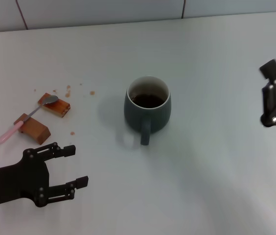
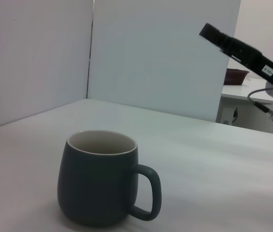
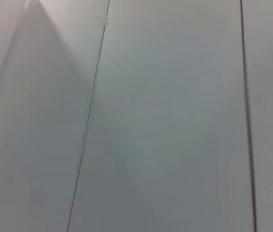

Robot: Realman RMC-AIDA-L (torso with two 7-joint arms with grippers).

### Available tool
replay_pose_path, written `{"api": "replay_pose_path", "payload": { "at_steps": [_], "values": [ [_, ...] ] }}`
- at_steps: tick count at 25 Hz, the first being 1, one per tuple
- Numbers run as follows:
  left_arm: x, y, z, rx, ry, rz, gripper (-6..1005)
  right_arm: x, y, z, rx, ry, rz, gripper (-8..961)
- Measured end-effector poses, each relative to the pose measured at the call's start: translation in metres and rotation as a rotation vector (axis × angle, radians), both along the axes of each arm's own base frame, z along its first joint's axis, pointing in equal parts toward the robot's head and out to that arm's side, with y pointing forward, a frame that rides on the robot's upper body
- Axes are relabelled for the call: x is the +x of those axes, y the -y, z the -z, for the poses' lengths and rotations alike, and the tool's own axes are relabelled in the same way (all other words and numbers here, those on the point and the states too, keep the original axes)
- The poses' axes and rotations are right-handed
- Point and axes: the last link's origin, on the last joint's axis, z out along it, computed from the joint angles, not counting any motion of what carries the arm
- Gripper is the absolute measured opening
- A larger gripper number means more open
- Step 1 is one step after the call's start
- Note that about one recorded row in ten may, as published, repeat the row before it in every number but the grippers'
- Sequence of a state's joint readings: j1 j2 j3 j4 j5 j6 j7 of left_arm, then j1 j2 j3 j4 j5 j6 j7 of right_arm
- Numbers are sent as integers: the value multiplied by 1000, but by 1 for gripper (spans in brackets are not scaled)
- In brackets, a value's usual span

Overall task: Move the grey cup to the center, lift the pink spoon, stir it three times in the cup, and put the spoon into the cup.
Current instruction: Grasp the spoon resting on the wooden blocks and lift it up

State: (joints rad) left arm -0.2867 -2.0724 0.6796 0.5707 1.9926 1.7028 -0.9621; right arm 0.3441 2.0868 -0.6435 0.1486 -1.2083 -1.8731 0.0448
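Note:
The grey cup [image 1: 148, 108] stands upright near the middle of the white table, handle toward me, dark liquid inside. It also shows in the left wrist view [image 2: 100, 178]. The pink spoon [image 1: 26, 120] lies at the left, resting across two brown blocks, its metal bowl on the far block and its pink handle pointing to the near left. My left gripper [image 1: 77, 166] is open and empty, low over the table at the near left, just in front of the spoon and left of the cup. My right gripper [image 1: 275, 95] is raised at the right edge, away from the cup.
Two brown rectangular blocks [image 1: 55, 105] [image 1: 33, 128] lie under the spoon, with small brown crumbs [image 1: 68, 91] scattered beside them. A white panelled wall [image 1: 128, 10] runs along the table's far edge. The right arm also shows in the left wrist view [image 2: 243, 48].

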Motion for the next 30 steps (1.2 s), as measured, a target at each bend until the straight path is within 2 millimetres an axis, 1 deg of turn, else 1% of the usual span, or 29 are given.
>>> {"api": "replay_pose_path", "payload": {
  "at_steps": [2,3,4,8,11,13,15,18,22,24,27,28,30],
  "values": [
    [0,0,0,0,0,1,789,-1,1,4,-4,25,-2,-2],
    [0,0,0,0,1,1,789,0,-1,6,1,24,26,-2],
    [0,0,0,0,1,2,789,3,-5,7,5,22,65,3],
    [0,0,0,1,0,3,790,14,-32,20,-42,66,219,22],
    [0,0,0,1,0,3,790,10,-40,30,-78,105,229,36],
    [0,1,0,0,1,1,790,5,-39,36,-81,128,215,45],
    [-1,1,0,1,2,-1,790,0,-36,39,-64,153,192,55],
    [-1,2,0,2,5,-4,790,-7,-25,43,-74,177,110,69],
    [-2,3,0,15,6,1,790,-17,-2,55,-199,194,-40,88],
    [-2,4,0,22,10,0,790,-20,13,63,-276,225,-120,97],
    [-4,7,-2,62,32,-2,790,-20,30,72,-348,250,-177,112],
    [-4,7,-2,62,32,-2,790,-19,36,74,-365,248,-182,116],
    [-7,12,-8,119,64,-21,790,-17,42,75,-385,233,-168,126]
  ]
}}
